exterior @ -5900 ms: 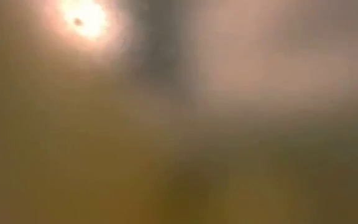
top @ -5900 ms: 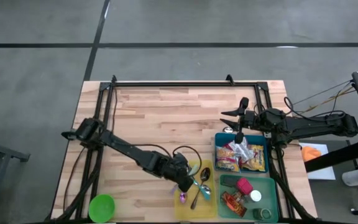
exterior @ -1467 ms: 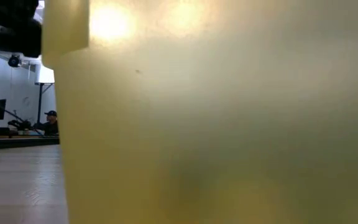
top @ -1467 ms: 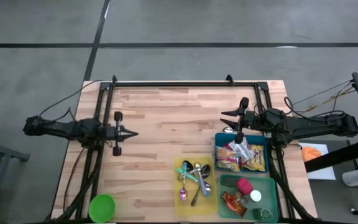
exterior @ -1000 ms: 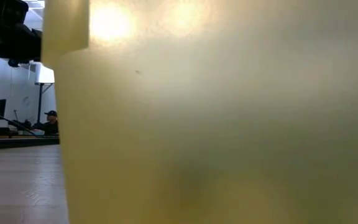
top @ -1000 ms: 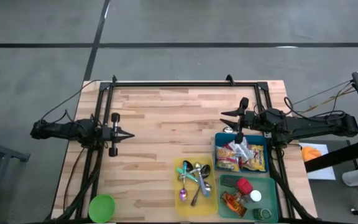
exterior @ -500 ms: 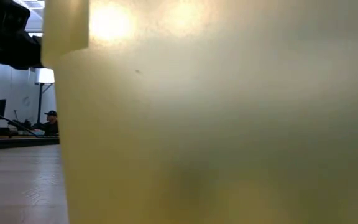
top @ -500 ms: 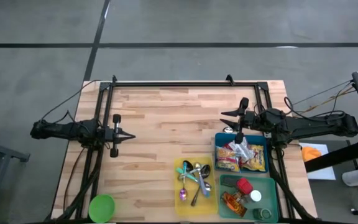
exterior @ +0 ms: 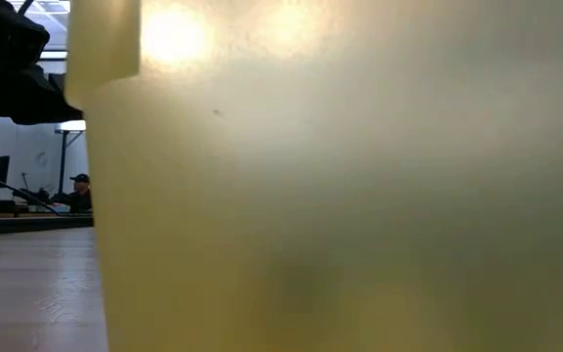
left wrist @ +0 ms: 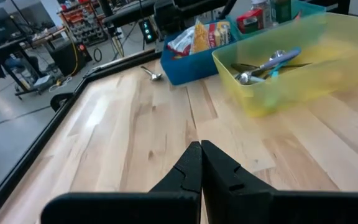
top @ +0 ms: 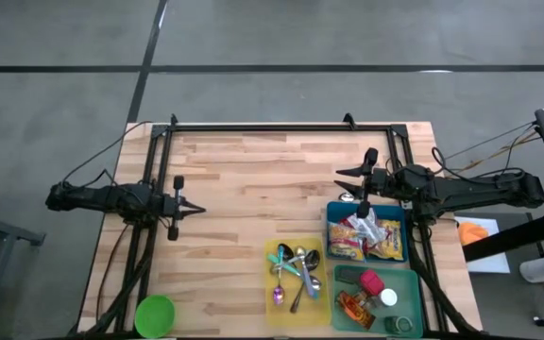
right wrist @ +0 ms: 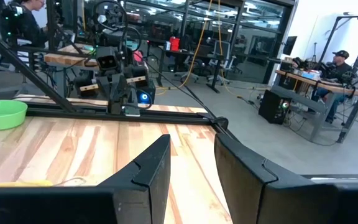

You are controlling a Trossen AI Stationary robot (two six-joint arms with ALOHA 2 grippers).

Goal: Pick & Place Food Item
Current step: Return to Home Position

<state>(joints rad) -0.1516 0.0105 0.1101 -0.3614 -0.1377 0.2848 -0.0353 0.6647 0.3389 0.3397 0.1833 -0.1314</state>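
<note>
High view: spoons point(top: 296, 266) in yellow bin point(top: 315, 314), left gripper point(top: 202, 209) closed, well apart.

Overhead camera looks down; low camera hugs the yellow bin point(exterior: 360, 196).

The left gripper point(top: 195, 209) is no longer down in the yellow bin point(top: 274, 253). It now sits pulled back at the left side of the table point(top: 253, 170), fingers together.
</note>
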